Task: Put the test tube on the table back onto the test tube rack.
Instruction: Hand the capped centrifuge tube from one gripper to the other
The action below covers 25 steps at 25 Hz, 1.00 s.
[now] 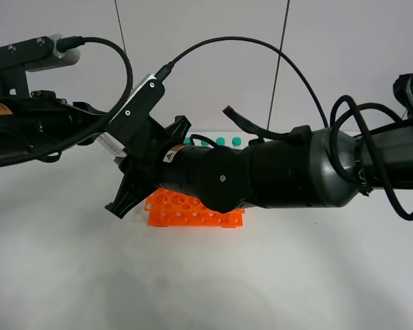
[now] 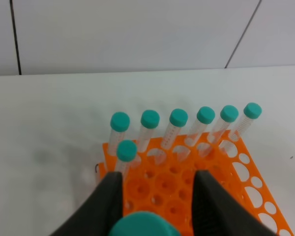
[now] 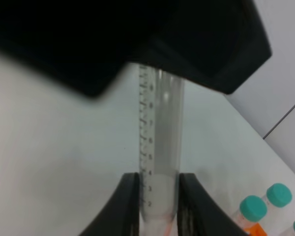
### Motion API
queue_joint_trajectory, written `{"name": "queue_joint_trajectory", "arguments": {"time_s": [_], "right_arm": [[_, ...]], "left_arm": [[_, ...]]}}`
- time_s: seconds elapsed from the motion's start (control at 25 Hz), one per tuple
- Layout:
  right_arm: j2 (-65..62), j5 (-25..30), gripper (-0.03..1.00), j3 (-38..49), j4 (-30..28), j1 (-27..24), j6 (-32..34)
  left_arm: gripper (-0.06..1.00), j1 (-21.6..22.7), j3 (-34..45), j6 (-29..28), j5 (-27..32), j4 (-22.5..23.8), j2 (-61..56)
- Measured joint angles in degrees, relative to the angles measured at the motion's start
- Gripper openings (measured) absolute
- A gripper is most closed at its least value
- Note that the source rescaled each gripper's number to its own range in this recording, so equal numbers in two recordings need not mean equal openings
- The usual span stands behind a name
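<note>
test tube (image 3: 160, 123) clamped in right tool (image 3: 159, 177), cap inside left tool (image 2: 157, 176), that grip unclear, by rack (image 2: 177, 189)

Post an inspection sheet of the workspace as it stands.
Surface: white matte table.
Job's things: orange test tube rack holds seven teal-capped tubes; test tube held in the air.
Clutter: nothing seen.
Grippers: right gripper shut on the test tube's lower end; left gripper straddles its cap, grip unclear.
Cables: black cables loop above the rack.
Surroundings: white panelled wall, dark seams.
</note>
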Motion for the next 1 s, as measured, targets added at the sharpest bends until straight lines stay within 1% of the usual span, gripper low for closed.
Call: {"name": "queue_joint_trajectory", "arguments": {"time_s": [0.36,0.52,0.56,0.6,0.64,0.72,0.8,0.84,1.0], "right_arm": [[0.04,0.11,0.00,0.00,-0.11,0.00,0.44],[0.04,0.99,0.01,0.00,-2.00,0.00,1.04],[0.04,1.12,0.05,0.00,-2.29,0.00,1.13],[0.04,1.65,0.11,0.00,-2.98,0.00,1.07],[0.04,1.89,0.22,0.00,-3.25,0.00,1.07],[-0.06,1.89,0.45,0.00,-3.66,0.00,1.07],[-0.06,1.89,0.59,0.00,-3.66,0.00,1.07],[-0.06,1.89,0.62,0.00,-3.77,0.00,1.07],[-0.06,1.90,0.67,0.00,-3.90,0.00,1.57]], "left_arm": [[0.17,-0.06,0.00,0.43,0.00,0.00,0.00],[0.17,-0.06,0.00,0.49,0.25,-0.05,0.00],[0.17,-0.06,0.00,0.56,0.31,-0.05,0.00],[0.10,-0.06,0.00,1.13,0.26,0.22,0.00],[0.00,0.06,0.00,1.37,0.26,0.59,0.00],[0.01,0.17,0.00,1.62,0.26,0.65,0.05],[0.01,0.17,0.00,1.69,0.26,0.72,0.05],[0.01,0.17,0.00,1.69,0.26,0.72,0.05],[0.01,0.17,0.00,1.69,0.26,0.84,0.05]]}}
